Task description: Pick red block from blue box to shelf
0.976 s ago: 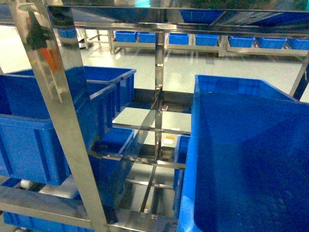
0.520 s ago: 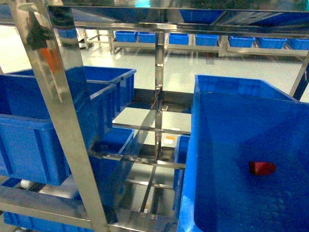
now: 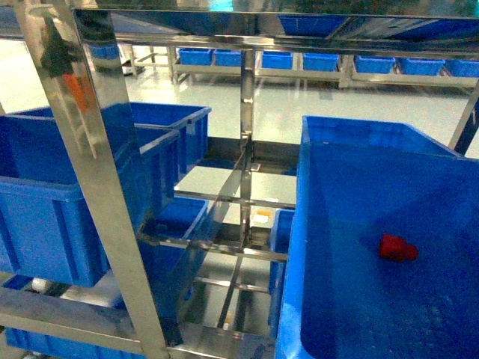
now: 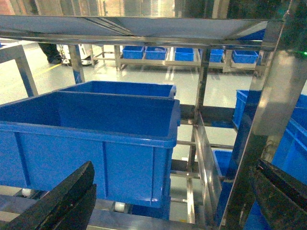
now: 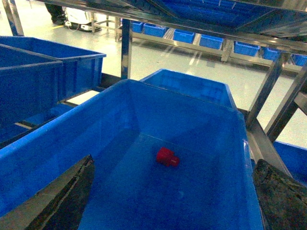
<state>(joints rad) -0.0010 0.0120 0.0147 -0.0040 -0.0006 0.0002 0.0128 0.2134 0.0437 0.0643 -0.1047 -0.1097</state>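
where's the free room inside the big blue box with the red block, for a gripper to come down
The blue box floor is bare all around the red block: a wide patch toward the near wall and only a narrow strip toward the far wall. Nothing else lies in the box; only its walls hem a gripper in.

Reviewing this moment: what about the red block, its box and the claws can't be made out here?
- Red block: blurred and small in head and right wrist views; stud and orientation unreadable.
- Blue box: near end cut off by the frame edge in both views.
- Right claw and left claw: only finger edges show at the wrist views' corners; absent from head view.
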